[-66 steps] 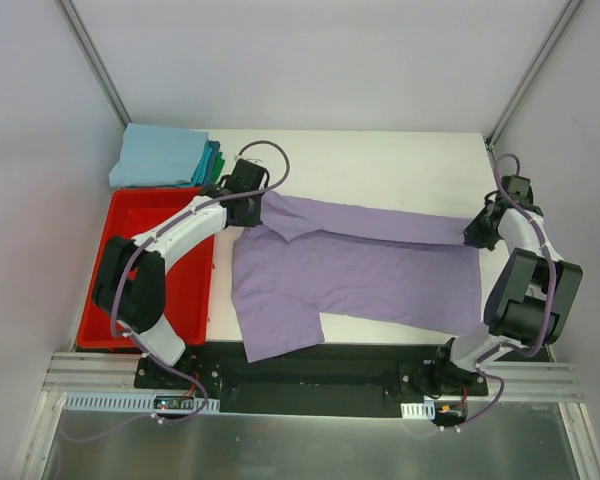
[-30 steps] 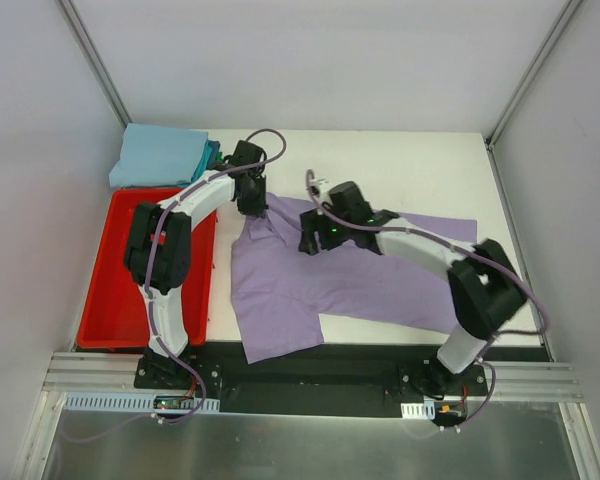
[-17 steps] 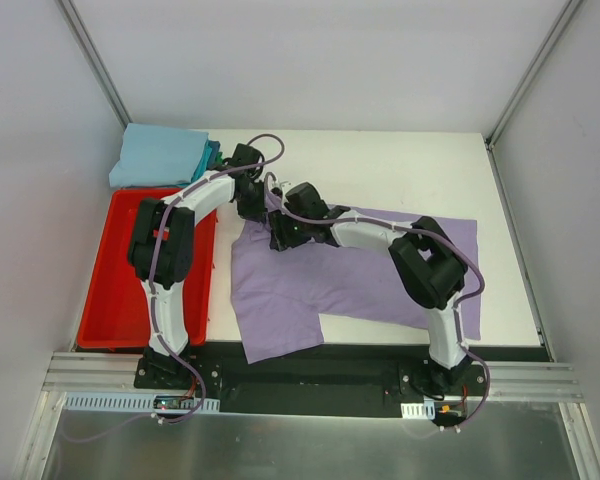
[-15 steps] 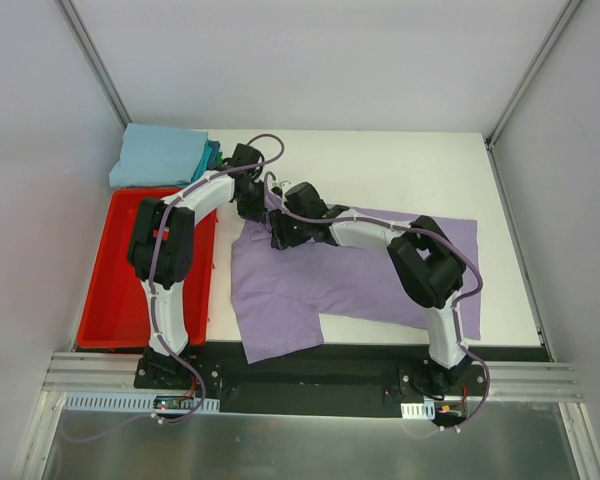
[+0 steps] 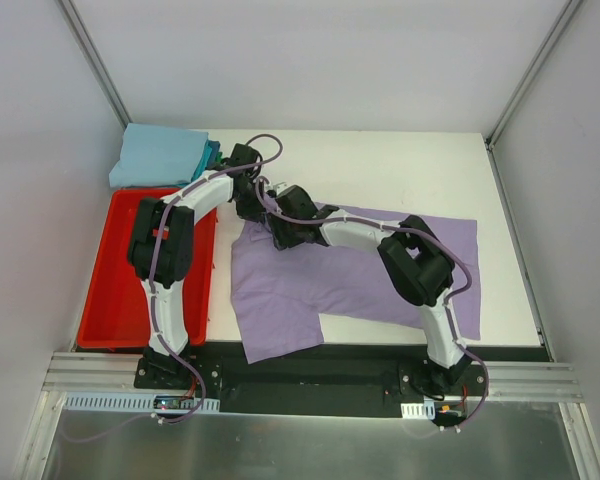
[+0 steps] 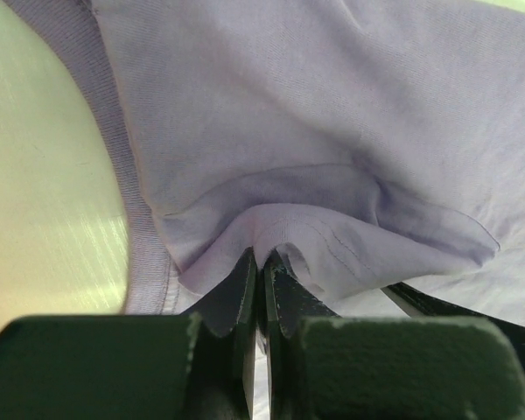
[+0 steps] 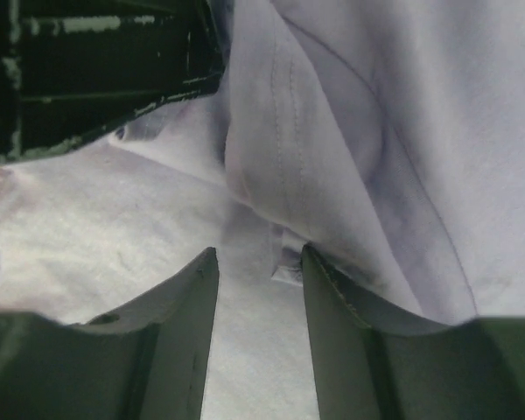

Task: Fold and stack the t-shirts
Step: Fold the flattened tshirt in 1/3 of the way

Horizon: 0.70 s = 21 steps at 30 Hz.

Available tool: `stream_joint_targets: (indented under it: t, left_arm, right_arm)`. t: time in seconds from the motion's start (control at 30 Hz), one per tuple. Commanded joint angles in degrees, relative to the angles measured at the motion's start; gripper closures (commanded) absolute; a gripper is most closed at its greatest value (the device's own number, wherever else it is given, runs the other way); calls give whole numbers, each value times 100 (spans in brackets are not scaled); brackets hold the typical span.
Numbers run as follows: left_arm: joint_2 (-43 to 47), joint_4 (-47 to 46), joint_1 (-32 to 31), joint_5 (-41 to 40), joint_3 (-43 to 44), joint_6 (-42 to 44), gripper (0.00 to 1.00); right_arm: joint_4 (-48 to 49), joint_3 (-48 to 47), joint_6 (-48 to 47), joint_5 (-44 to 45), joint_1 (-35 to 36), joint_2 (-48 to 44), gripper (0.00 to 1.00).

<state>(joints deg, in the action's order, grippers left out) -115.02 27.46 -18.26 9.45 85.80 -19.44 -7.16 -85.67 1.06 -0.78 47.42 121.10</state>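
so progress-wise this looked like roughly the middle of the job. the folded stack (image 5: 160,157), light blue on top with teal and green edges poking out, sat just past the far end of the red bin (image 5: 108,300), so those shirts looked done. the lavender t-shirt (image 5: 370,275) was the one being worked on. it lay mostly flat on the table (image 5: 410,165) to the right of the bin, with its far edge flopped over but nowhere near a neat rectangle. the left gripper (image 6: 261,262) had its jaws pressed together on a bunch of the lavender cloth, just off the bin's far right corner. the right gripper (image 7: 261,255) was right beside it, jaws spread a bit with a stitched fold sitting at the gap, not clamped as far as i could see. left to do, i'd guess: finish the folds, then get it onto the stack.
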Motion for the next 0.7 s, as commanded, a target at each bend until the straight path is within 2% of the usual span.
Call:
stream_joint_targets:
  t: [0.0, 0.1, 0.37, 0.67]
  left_arm:
    - [-11, 84, 68, 145, 148, 37, 100]
    - [-3, 75, 77, 162, 130, 28, 100]
    - [-3, 75, 112, 189, 112, 37, 100]
    - [524, 5, 112, 188, -300, -33, 100]
  right_arm:
    - [-347, -266, -10, 709, 92, 221, 61]
    - [-435, -301, 131, 1087, 127, 274, 78]
    - [-778, -459, 123, 1291, 145, 274, 100]
    - [-1190, -433, -457, 632, 119, -587, 100]
